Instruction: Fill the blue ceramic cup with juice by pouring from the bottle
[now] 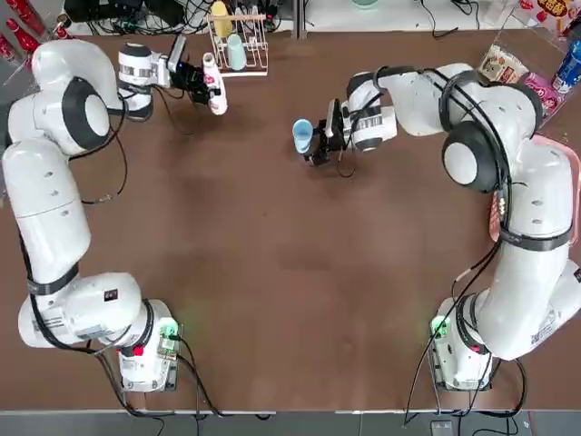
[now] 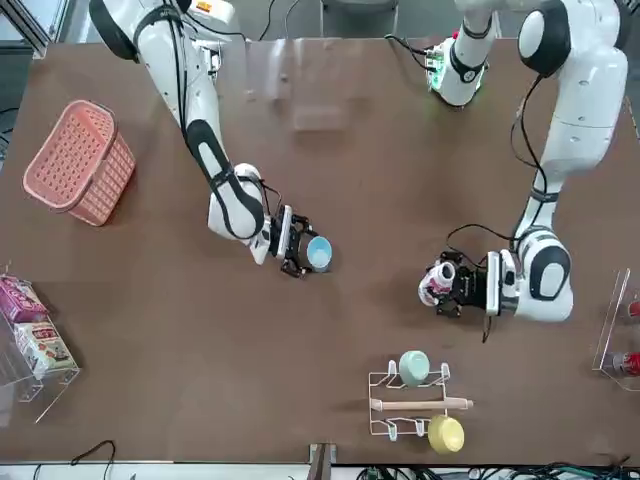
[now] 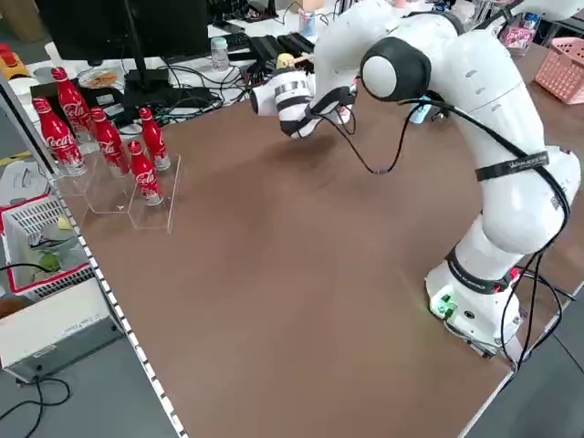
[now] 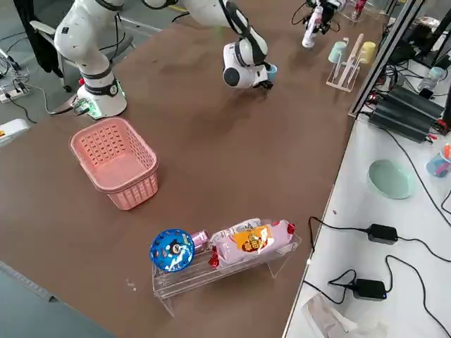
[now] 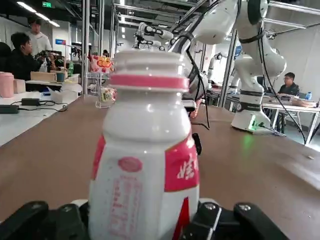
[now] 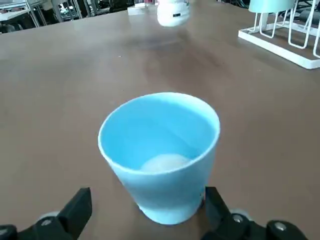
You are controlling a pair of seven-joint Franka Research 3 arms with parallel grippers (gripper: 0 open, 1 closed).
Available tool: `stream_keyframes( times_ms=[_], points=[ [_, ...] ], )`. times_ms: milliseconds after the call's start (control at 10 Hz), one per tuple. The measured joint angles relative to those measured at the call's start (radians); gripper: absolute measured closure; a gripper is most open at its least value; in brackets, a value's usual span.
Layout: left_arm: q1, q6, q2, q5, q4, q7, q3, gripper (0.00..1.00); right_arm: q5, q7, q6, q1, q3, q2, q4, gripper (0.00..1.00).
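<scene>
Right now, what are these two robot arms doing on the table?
The left gripper is shut on the bottle, a small white one with a red label, near the wire rack at the far side of the table. The right gripper sits open around the blue ceramic cup, a finger on each side, near the table's middle. Bottle and cup are apart, so no pouring has started, and the cup shows no juice inside.
</scene>
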Motion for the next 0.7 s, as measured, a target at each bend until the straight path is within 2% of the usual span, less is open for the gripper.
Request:
stream_keyframes(
  times_ms=[200, 500, 700],
  points=[
    [-0.03, 0.051, -0.037, -0.002, -0.01, -0.022, -0.001, 0.55, 0.012, 0.0, 0.0, 0.008, 0.0, 0.0, 0.0, 0.0],
    [-0.074, 0.173, -0.142, -0.002, -0.087, -0.067, 0.0, 0.56, 0.016, 0.0, 0.0, 0.008, 0.0, 0.001, 0.0, 0.0],
    [-0.113, 0.258, -0.159, -0.004, -0.116, -0.071, 0.0, 0.56, 0.016, 0.0, -0.002, 0.008, 0.001, 0.004, 0.0, 0.0]
  ],
)
